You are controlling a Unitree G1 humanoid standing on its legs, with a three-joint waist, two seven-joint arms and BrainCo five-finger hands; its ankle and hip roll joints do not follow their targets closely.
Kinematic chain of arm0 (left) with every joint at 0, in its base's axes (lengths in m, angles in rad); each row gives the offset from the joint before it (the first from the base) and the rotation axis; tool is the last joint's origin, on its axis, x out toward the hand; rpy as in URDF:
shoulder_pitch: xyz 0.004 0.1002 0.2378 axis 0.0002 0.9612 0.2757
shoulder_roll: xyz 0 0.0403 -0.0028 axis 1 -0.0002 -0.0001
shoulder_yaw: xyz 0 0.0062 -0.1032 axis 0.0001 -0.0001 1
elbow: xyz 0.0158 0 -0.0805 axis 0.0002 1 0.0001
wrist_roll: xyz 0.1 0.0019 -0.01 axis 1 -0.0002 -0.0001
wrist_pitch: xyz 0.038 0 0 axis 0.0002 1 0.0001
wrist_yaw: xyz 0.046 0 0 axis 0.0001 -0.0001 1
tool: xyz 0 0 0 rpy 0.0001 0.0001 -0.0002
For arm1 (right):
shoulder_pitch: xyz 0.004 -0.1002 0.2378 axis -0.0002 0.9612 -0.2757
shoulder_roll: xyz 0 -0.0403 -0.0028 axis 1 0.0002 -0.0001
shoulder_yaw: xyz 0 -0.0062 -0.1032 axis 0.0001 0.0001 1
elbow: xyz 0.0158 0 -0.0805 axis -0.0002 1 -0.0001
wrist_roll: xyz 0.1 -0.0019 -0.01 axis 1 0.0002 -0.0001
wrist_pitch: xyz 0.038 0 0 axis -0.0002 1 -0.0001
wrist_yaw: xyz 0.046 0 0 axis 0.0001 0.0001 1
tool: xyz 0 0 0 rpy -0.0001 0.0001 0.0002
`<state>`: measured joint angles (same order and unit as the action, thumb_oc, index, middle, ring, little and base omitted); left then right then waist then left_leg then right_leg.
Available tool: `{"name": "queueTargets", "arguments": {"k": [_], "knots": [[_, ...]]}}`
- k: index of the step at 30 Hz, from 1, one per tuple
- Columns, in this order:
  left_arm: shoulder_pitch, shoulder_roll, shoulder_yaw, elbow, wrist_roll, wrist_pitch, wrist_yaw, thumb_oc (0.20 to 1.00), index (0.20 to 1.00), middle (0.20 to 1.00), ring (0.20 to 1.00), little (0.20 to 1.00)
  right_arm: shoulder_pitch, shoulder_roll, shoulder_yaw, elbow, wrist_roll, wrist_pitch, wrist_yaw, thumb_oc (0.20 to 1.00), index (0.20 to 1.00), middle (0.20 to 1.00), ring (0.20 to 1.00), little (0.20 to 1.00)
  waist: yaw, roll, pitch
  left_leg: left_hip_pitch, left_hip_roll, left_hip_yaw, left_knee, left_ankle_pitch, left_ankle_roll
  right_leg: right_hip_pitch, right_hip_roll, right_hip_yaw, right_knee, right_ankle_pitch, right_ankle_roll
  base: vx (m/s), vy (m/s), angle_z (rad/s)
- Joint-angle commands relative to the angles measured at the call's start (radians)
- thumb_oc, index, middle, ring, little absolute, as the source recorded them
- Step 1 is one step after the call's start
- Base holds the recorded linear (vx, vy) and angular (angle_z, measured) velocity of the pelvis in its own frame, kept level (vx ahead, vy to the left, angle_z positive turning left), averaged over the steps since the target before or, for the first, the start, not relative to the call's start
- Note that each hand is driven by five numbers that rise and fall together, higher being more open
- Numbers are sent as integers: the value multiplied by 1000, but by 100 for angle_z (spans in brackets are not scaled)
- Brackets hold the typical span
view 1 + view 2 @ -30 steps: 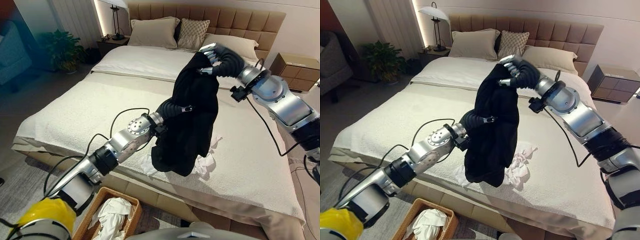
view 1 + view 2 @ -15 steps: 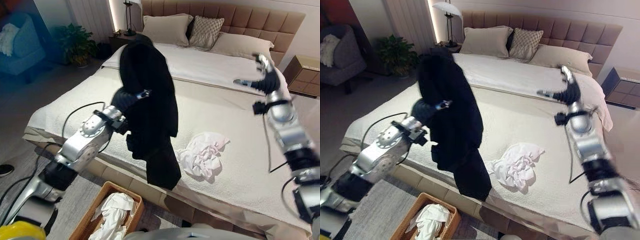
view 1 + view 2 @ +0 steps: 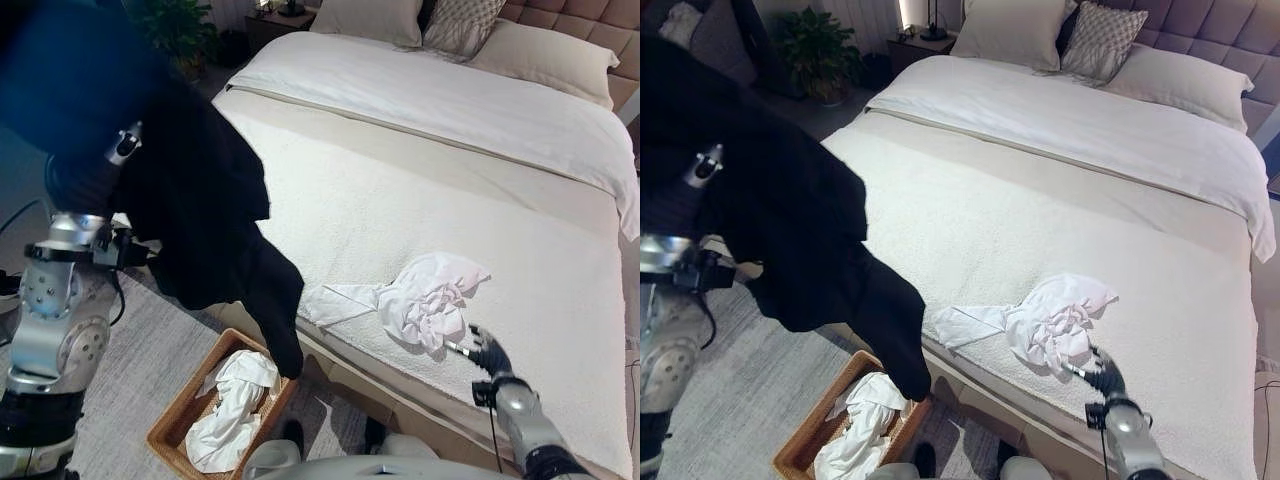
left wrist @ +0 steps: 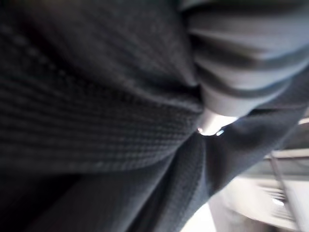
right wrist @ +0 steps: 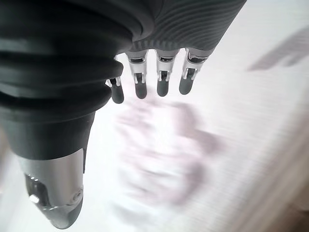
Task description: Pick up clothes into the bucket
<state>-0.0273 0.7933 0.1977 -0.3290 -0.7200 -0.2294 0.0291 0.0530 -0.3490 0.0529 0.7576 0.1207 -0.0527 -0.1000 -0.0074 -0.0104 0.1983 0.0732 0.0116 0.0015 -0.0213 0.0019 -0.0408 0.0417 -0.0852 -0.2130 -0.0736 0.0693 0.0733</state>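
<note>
A black garment hangs off my left hand, raised at the left beside the bed. Its lowest end dangles just over the wicker basket on the floor, which holds a white cloth. The garment wraps the hand and hides all but its thumb tip; in the left wrist view the black fabric lies against the ribbed cover. A crumpled white cloth lies on the bed near its front edge. My right hand is low at the right, just beside that cloth, open with straight fingers and holding nothing.
The bed with a cream cover spans the view, with pillows at its head. A potted plant stands at the far left. The basket sits on a grey rug against the bed's front edge.
The camera has tilted down. My left arm swung the black garment left and slightly up, its end over the basket. My right hand dropped from over the bed to beside the white cloth.
</note>
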Motion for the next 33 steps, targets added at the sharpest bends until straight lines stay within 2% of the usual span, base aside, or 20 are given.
{"name": "queueTargets", "arguments": {"k": [1,3,11,16,20,21,22,23,24,25,30,31,32,33], "knots": [[20,2,72,-79,59,-71,19,200,200,200,200,200,-41,-14,13,-16,-47,-36,4,1000,1000,1000,1000,1000,11,-36,-38,-107,-10,-41,107,-40,-19,-38,-72,6,138,-81,69,-37,10,7],[95,-31,107,-77,106,-64,24,200,200,200,200,200,-12,-5,14,39,-71,-29,9,1000,1000,1000,1000,1000,15,-38,-15,-127,-14,-49,122,-41,-19,-54,-75,1,148,-83,68,-47,10,4],[207,-138,109,-34,210,-40,46,200,200,200,200,200,-7,4,-5,193,-84,-22,-12,1000,1000,1000,1000,1000,31,-48,44,-184,-17,-67,162,-45,-18,-99,-79,-10,183,-90,65,-38,5,11],[232,-185,87,37,229,-24,51,200,200,200,200,200,-6,-2,-9,176,-81,-26,-16,1000,1000,1000,1000,1000,32,-55,62,-204,-17,-69,180,-47,-17,-117,-79,-7,193,-92,65,-14,7,2],[255,-207,71,106,304,-7,69,200,200,200,200,200,-5,-9,-13,140,-78,-40,-30,1000,1000,1000,1000,1000,31,-63,90,-232,-11,-69,202,-50,-16,-144,-78,0,207,-91,65,-47,10,0],[254,-206,68,180,398,4,103,200,200,200,200,200,-15,-11,-9,123,-72,-48,-37,1000,1000,1000,1000,1000,28,-68,110,-250,-8,-67,216,-50,-16,-163,-78,5,217,-90,63,-69,19,-1],[252,-206,67,181,400,3,104,200,200,200,200,200,-15,-11,-9,123,-72,-48,-38,1000,1000,1000,1000,1000,28,-68,110,-251,-9,-67,217,-50,-16,-164,-78,5,218,-90,63,-78,24,-2],[244,-211,68,241,483,6,149,200,200,200,200,200,-21,-12,-6,111,-69,-55,-46,1000,1000,1000,1000,1000,28,-73,124,-265,-6,-68,226,-51,-16,-181,-77,9,228,-90,62,-32,10,-2],[243,-211,67,242,484,5,150,200,200,200,200,200,-21,-12,-6,111,-69,-55,-46,1000,1000,1000,1000,1000,28,-73,124,-266,-6,-68,227,-51,-16,-182,-78,9,229,-91,62,-66,19,-6],[224,-220,60,327,564,17,203,200,200,200,200,200,-21,-11,0,95,-68,-64,-57,1000,1000,1000,1000,1000,25,-80,141,-283,-4,-67,239,-52,-16,-198,-76,14,237,-90,61,-35,10,-5],[155,-226,26,491,695,41,301,200,200,200,200,200,-27,-10,13,70,-64,-82,-83,1000,1000,1000,1000,1000,17,-93,180,-335,4,-65,274,-53,-18,-247,-80,21,264,-91,58,-71,7,-3],[129,-201,7,548,796,65,358,200,200,200,200,200,-25,-12,21,46,-60,-96,-98,1000,1000,1000,1000,1000,9,-103,203,-361,7,-64,292,-53,-19,-275,-78,27,275,-90,56,-44,5,0],[125,-200,5,552,797,64,360,200,200,200,200,200,-26,-11,20,46,-60,-96,-98,1000,1000,1000,1000,1000,10,-103,202,-363,7,-64,294,-53,-19,-277,-78,28,277,-90,56,-87,9,-3],[73,-172,-28,663,854,73,409,200,200,200,200,200,-38,-14,40,53,-58,-105,-115,1000,1000,1000,1000,1000,4,-113,226,-386,14,-59,311,-59,-20,-305,-72,33,288,-90,55,-52,7,-1]]}}
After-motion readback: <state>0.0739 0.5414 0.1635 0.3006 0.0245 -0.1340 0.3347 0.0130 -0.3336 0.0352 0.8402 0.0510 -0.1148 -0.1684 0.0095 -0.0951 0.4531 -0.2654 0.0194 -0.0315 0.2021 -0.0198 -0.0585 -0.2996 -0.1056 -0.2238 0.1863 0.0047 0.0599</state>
